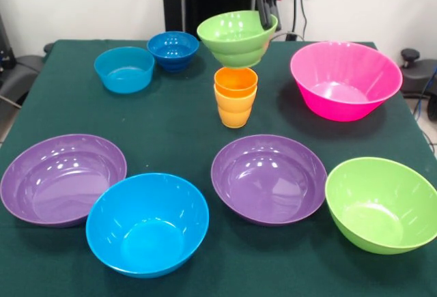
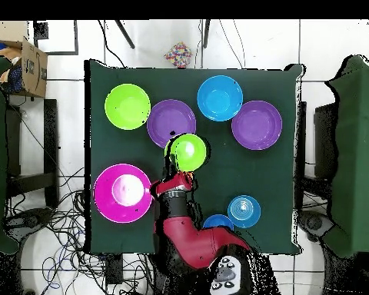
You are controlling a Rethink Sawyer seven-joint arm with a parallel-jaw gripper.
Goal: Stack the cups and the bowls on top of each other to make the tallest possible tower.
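Note:
My gripper (image 1: 265,18) is shut on the right rim of the small green bowl (image 1: 237,37), which hangs tilted just above the cups. An orange cup (image 1: 235,80) sits nested in a yellow-orange cup (image 1: 235,112) at the table's middle. I cannot tell whether the bowl's base touches the orange cup. From overhead the small green bowl (image 2: 188,151) hides the cups, with the gripper (image 2: 181,175) at its edge. A light blue small bowl (image 1: 124,69) and a dark blue small bowl (image 1: 173,50) stand at the back left.
A large pink bowl (image 1: 345,80) stands right of the cups. Along the front sit a purple bowl (image 1: 63,177), a blue bowl (image 1: 147,223), a second purple bowl (image 1: 268,177) and a large green bowl (image 1: 382,203). A cardboard box (image 2: 26,65) stands off the table.

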